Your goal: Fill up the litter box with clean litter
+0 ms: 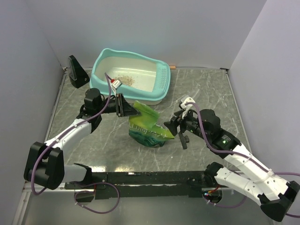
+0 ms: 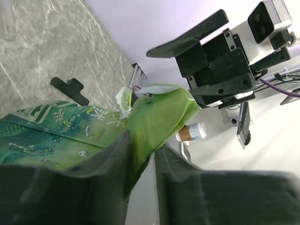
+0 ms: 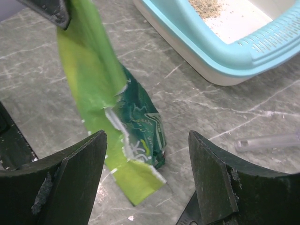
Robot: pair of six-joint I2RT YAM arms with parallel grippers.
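The litter box (image 1: 100,65) is a turquoise-rimmed tray at the back of the table, and its rim (image 3: 234,57) also shows in the right wrist view. A thin patch of clean litter (image 1: 124,76) lies on its cream floor (image 3: 205,6). In front of it stands a green printed pouch (image 1: 147,129). My left gripper (image 1: 123,105) is shut on the pouch's lime-green top flap (image 2: 154,117), which runs down between the fingers (image 2: 140,147). My right gripper (image 1: 171,124) is open just right of the pouch, with the pouch's lower end (image 3: 136,140) beyond its spread fingers and untouched.
A translucent scoop (image 3: 267,140) lies on the marble table right of the pouch, near the box's slotted end (image 1: 164,77). A black stand (image 1: 76,72) sits at the back left corner. Grey walls close in the table on three sides.
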